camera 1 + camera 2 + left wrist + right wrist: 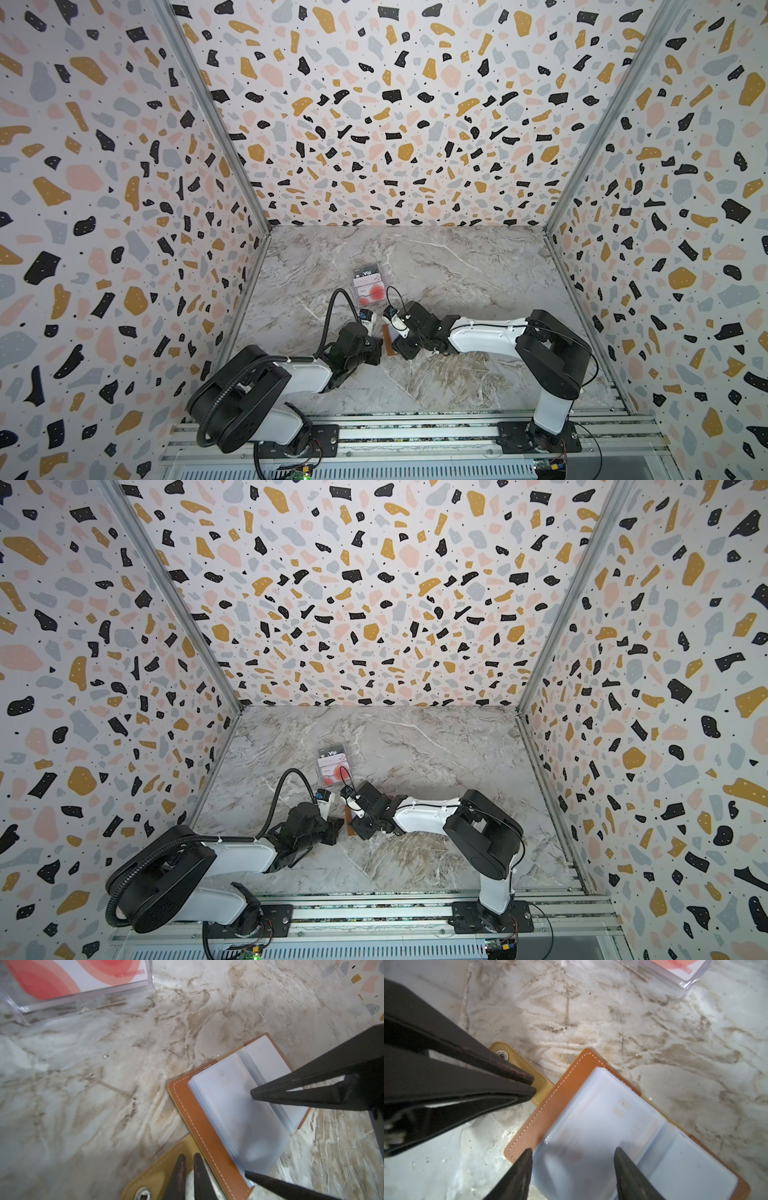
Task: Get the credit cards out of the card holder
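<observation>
Marble bench [457, 270] is carrying everything we are watching. We are seeing a clear case [83, 999] lying mid-bench with cards [370, 291] in it, and nearer the front the holder [199, 1126] is lying open between both arms, a card [620, 1105] showing faintly through its sleeves [239, 1109]. Our right fingers [625, 1167] are hovering spread wide over those sleeves, gripping nothing. Our left fingers [529, 1086] are sitting almost closed, tips on the strap [158, 1172]; whether they are pinching it we cannot tell.
</observation>
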{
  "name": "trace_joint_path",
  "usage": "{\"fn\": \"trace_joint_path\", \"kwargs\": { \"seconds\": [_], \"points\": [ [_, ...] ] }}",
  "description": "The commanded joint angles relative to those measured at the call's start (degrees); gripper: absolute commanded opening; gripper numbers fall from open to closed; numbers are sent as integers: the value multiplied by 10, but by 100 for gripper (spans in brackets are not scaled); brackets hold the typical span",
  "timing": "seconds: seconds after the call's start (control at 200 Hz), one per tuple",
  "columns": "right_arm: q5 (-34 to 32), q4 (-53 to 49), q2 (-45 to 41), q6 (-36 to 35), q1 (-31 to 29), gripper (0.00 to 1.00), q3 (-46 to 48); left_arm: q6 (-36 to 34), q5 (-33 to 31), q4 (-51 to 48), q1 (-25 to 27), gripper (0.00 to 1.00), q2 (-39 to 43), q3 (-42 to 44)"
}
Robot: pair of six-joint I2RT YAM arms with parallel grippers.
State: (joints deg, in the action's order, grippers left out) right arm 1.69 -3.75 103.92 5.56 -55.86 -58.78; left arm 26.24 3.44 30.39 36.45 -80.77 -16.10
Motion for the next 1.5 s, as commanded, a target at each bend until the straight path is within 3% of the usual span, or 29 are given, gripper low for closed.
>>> {"fn": "trace_joint_path", "kwargs": {
  "seconds": [0.0, 0.365, 0.621, 1.086, 1.497],
  "points": [
    [-20, -52, -10, -16, -3, 64, -7, 1, -10, 3, 2, 12, -5, 12],
    [-48, -68, -10, -36, -3, 64, -4, -3, -15, -5, 2, 12, -7, 12],
    [-105, -88, -2, -28, -4, 59, -8, -6, -17, -10, 2, 11, -6, 12],
    [-148, -94, -13, -11, -4, 40, -7, -10, -17, -13, 2, 11, -11, 11],
    [-123, -75, -31, 6, 16, 23, -5, -15, -16, -16, 2, 11, -16, 12]
  ]
}}
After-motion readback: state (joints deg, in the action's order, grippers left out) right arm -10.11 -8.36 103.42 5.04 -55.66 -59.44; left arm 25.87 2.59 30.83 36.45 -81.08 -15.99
